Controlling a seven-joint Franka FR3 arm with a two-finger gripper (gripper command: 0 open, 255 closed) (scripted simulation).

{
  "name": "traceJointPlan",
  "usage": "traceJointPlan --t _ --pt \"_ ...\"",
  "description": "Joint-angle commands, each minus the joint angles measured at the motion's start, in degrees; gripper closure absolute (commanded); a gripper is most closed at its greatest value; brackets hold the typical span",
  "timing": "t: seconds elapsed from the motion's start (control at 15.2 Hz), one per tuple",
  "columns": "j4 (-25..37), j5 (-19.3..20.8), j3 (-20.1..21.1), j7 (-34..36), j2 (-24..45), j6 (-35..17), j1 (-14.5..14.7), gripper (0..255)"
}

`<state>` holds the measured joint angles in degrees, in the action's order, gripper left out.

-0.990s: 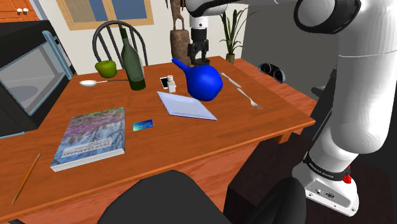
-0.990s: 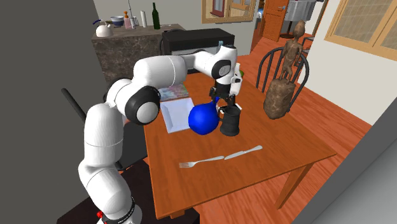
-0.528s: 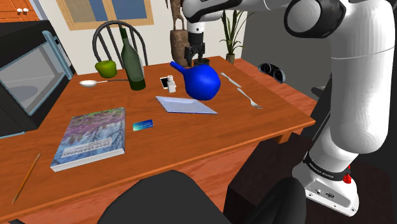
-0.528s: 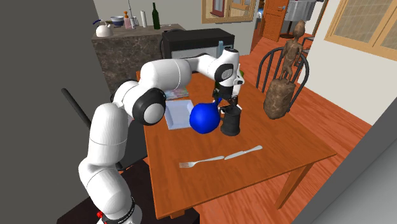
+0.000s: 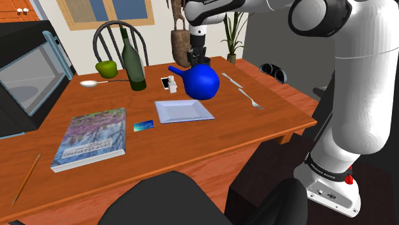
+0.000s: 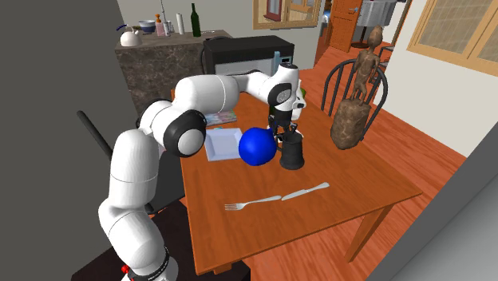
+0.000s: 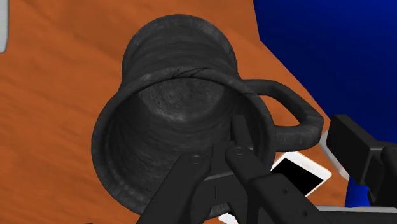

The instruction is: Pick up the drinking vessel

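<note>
Table (image 5: 256,121) holds mug (image 6: 292,154), book (image 5: 91,137), plate (image 5: 184,111), perhaps pencil (image 5: 25,179).

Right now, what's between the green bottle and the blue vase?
Shoulder view: a white phone and a small white object beside it.

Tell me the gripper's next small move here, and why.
Probably close the fingers. The gripper is open at the dark mug, with one finger inside the rim and the other outside past the handle, so the wall sits between them. The mug stands on the table, and nothing is gripped yet.
</note>
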<state>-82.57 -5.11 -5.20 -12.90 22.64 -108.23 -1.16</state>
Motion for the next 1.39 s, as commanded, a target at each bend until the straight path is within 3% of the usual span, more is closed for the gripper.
traceJointPlan --t 0.0,0.26,1.32 --pt "-0.9 0.0 0.1 0.0 0.3 2.2 0.1 255" --pt "0.9 -0.1 0.2 -0.1 1.9 2.4 -0.1 255" --pt "13.6 0.0 0.1 0.6 2.6 14.4 -0.4 255"
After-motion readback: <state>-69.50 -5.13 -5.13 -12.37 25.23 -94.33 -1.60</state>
